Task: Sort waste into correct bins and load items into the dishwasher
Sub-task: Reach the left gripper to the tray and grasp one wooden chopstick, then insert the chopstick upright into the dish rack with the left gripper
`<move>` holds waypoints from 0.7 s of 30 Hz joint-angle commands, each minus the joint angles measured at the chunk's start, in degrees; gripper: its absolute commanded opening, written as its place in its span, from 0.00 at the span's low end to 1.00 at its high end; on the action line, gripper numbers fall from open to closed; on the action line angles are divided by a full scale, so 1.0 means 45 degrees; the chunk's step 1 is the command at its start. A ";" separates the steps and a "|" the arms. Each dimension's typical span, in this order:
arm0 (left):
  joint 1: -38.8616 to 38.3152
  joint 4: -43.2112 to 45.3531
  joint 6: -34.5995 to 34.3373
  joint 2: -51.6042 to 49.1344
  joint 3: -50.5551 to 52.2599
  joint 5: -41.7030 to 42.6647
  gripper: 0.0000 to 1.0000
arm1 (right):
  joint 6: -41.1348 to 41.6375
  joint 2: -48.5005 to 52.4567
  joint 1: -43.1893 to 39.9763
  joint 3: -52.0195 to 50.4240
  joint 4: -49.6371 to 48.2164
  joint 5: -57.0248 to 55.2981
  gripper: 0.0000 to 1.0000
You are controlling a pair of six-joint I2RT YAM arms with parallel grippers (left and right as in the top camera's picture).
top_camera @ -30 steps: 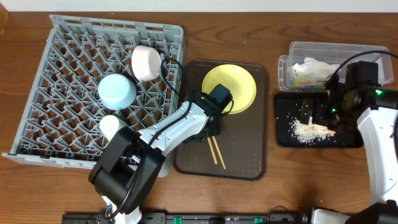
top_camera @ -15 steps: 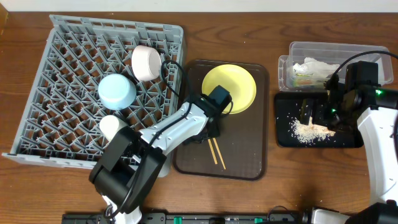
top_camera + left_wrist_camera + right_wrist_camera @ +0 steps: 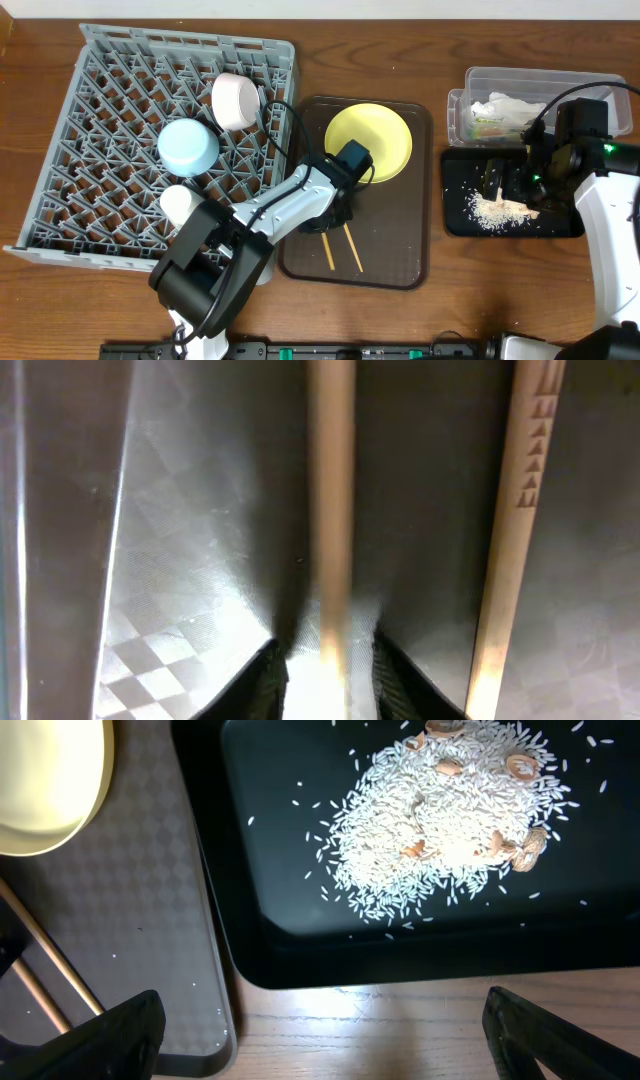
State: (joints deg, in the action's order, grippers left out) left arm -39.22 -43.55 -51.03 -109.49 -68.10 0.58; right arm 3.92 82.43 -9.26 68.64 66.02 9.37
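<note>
At the 7 o'clock part of the dark brown rectangular serving tray point(image 3: 400, 250), the pair of thin wooden chopsticks point(image 3: 352, 248), together before, now lies splayed, axes near 12-to-6 and 11-to-5. The left gripper point(image 3: 328, 670) straddles one stick; clamping cannot be told. The right gripper point(image 3: 330, 1032) is spread wide above the heap of pale beige rice-like grains point(image 3: 440, 810).

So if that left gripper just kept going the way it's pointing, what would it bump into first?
The left gripper would probably meet the chopstick lying between its open fingers, then the dark brown serving tray beneath. Depth is hard to judge.
</note>
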 commanded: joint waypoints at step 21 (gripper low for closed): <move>0.0180 -0.0928 0.6397 0.3774 -0.0520 0.0063 0.06 | 0.0160 -0.0180 -0.0073 0.0248 0.0049 0.0024 0.99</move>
State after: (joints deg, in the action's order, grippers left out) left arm -39.18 -46.72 -33.61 -97.86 -68.31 1.34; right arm 3.95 82.43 -9.26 68.64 66.17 9.37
